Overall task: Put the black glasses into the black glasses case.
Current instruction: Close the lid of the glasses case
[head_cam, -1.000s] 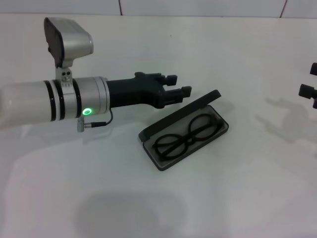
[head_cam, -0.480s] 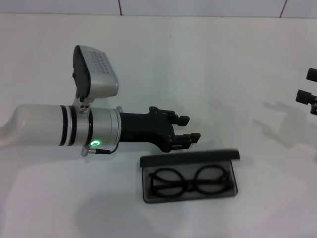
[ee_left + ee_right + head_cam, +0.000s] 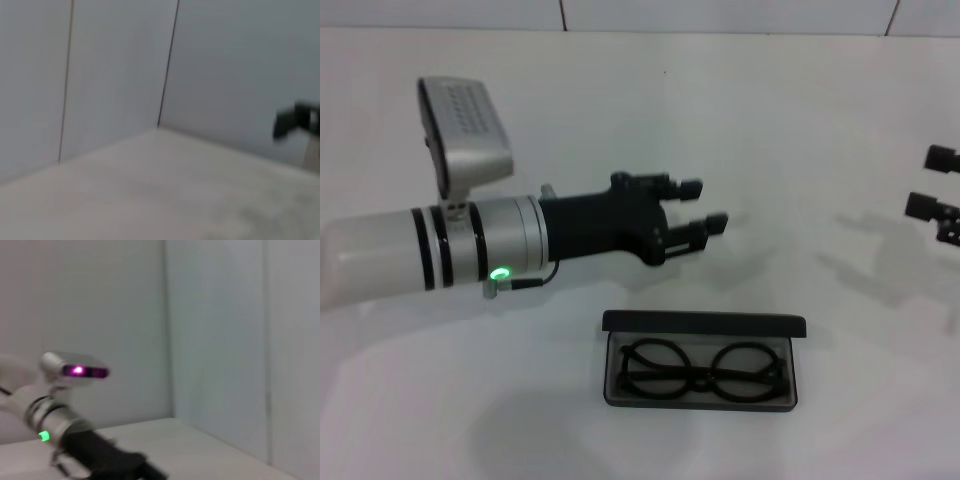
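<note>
The black glasses case (image 3: 703, 325) lies open on the white table, near its front, lid raised at the far side. The black glasses (image 3: 702, 369) lie folded inside it on the grey lining. My left gripper (image 3: 705, 205) is open and empty, held above the table just behind and left of the case. My right gripper (image 3: 933, 182) is at the right edge of the head view, open and empty, far from the case. It also shows in the left wrist view (image 3: 295, 120). The left arm shows in the right wrist view (image 3: 80, 440).
The white table (image 3: 770, 120) stretches around the case. A tiled wall (image 3: 720, 15) runs along its far edge.
The case with the glasses has slid toward the front and turned square to me. My left gripper has drawn back from it. The right gripper shifted slightly.
</note>
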Available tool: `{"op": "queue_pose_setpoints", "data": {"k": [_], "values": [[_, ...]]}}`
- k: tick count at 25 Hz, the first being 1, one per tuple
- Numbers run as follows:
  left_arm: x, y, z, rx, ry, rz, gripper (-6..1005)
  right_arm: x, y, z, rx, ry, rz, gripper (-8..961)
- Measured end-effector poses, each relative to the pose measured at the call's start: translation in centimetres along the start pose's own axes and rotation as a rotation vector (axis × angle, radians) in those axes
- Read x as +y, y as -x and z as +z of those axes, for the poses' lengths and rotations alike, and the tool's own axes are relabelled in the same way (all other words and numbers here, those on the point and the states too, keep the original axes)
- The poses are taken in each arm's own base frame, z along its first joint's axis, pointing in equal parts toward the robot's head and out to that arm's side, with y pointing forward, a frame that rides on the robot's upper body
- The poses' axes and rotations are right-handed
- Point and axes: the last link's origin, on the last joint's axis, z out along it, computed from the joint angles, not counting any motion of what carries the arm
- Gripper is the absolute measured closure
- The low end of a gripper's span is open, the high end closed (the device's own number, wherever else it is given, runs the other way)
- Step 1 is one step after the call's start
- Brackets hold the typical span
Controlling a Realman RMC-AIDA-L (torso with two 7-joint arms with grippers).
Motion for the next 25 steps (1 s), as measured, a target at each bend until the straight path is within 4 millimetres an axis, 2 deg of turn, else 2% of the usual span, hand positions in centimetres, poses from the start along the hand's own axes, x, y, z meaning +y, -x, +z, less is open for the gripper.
{"op": "queue_pose_setpoints", "data": {"k": [1,5,10,13,25], "values": [[0.0,-0.9,-0.3,0.06,0.009,-0.012,453,0.3,0.1,0.3,0.007,0.031,-0.007,400],[0.1,-1.8,-0.7,0.114,0.03,-0.017,453,1.4,0.1,2.5,0.056,0.167,-0.034,402],[-0.4,-2.5,-0.9,0.153,0.01,-0.021,453,2.1,-0.3,6.9,0.159,0.309,-0.09,404],[-0.4,-2.7,-0.9,0.156,0.009,-0.017,453,2.5,-0.5,8.6,0.208,0.353,-0.119,405],[-0.5,-2.7,-0.8,0.152,0.009,-0.009,452,4.3,-1.1,10.4,0.349,0.522,-0.189,410]]}}
